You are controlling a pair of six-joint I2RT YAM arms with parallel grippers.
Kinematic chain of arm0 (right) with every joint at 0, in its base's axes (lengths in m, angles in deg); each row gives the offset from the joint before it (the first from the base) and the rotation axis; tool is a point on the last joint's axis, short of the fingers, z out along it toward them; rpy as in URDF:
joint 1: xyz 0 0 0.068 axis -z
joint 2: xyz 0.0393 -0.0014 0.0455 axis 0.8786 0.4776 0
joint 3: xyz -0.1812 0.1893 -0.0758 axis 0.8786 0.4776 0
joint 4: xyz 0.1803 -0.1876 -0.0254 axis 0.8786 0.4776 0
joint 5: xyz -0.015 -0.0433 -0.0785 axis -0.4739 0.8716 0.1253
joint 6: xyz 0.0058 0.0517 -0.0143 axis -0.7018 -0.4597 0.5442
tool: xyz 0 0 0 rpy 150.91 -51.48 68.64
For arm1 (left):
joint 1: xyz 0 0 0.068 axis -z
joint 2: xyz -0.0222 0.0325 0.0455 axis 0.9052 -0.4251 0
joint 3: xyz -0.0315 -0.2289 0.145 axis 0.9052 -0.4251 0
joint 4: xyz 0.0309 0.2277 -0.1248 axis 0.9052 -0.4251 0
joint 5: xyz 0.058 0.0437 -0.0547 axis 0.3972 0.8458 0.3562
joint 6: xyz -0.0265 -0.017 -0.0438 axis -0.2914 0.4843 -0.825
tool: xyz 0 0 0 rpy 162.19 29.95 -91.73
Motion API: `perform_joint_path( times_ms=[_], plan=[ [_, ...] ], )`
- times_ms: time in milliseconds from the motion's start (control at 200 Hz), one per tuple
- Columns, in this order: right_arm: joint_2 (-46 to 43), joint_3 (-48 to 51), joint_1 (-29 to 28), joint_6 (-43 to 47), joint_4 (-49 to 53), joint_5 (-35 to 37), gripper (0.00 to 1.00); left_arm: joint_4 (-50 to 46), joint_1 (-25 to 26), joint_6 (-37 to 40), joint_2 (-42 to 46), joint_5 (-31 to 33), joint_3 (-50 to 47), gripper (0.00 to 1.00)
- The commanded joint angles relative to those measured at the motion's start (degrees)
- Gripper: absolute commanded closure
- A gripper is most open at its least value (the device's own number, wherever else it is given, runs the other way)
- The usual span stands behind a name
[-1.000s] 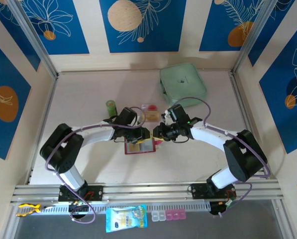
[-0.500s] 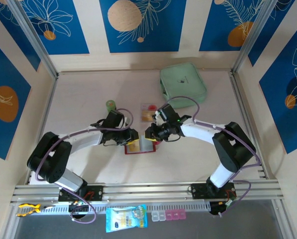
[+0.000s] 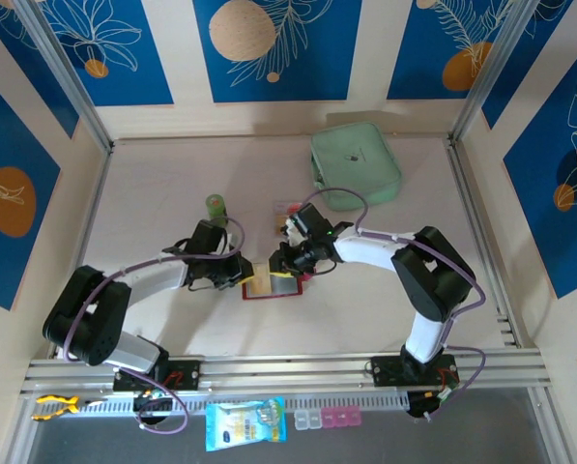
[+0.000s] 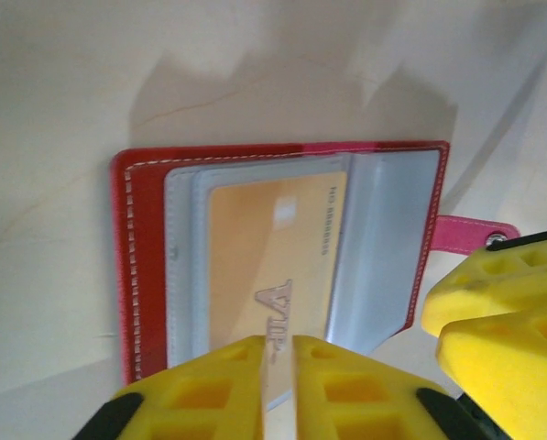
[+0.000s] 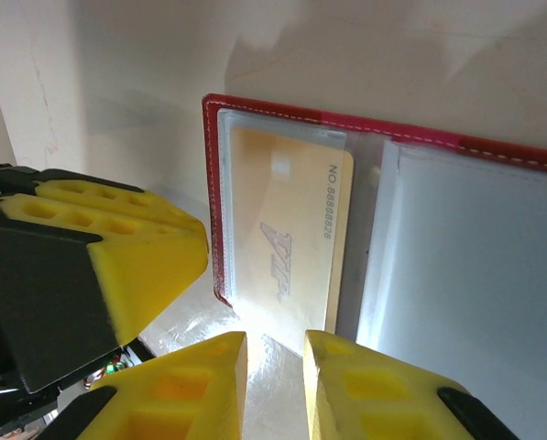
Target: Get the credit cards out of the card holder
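dark red leather card holder (image 3: 269,293) lies open mid-table, tan-orange credit card (image 4: 255,257) in its clear sleeve (image 4: 383,238). left gripper (image 4: 278,353) hovers empty over that card; right gripper (image 5: 275,353) narrowly apart, grip unclear. green bottle (image 3: 216,205) and mint-green pouch (image 3: 355,164) stand behind. both arms reach lower than before.

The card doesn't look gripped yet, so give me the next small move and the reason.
Probably lower the left tool to the orange card's edge and grip it, before sliding it out of the clear sleeve. Its fingers seem empty just above the card, the card holder lies open, and the right tool sits at the sleeve, likely steadying it.
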Motion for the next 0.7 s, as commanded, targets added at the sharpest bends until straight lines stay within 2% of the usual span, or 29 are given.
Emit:
perform_joint_path(
  times_ms=[0, 310, 695],
  plan=[
    [1.10, -1.63, -0.49, -0.62, 1.04, -1.38, 0.76, 0.88, -0.88, 1.00, 0.13, -1.36, -1.21, 0.89],
    [3.17, -2.76, -0.78, -0.60, 1.65, -1.75, 0.76, 2.22, -1.45, 1.41, -1.87, -1.77, -2.63, 0.98],
    [5.07, -4.10, -1.08, -0.27, 2.09, -2.61, 0.76, 1.52, -1.80, 2.22, -1.71, -0.75, -2.90, 1.00]
  ],
)
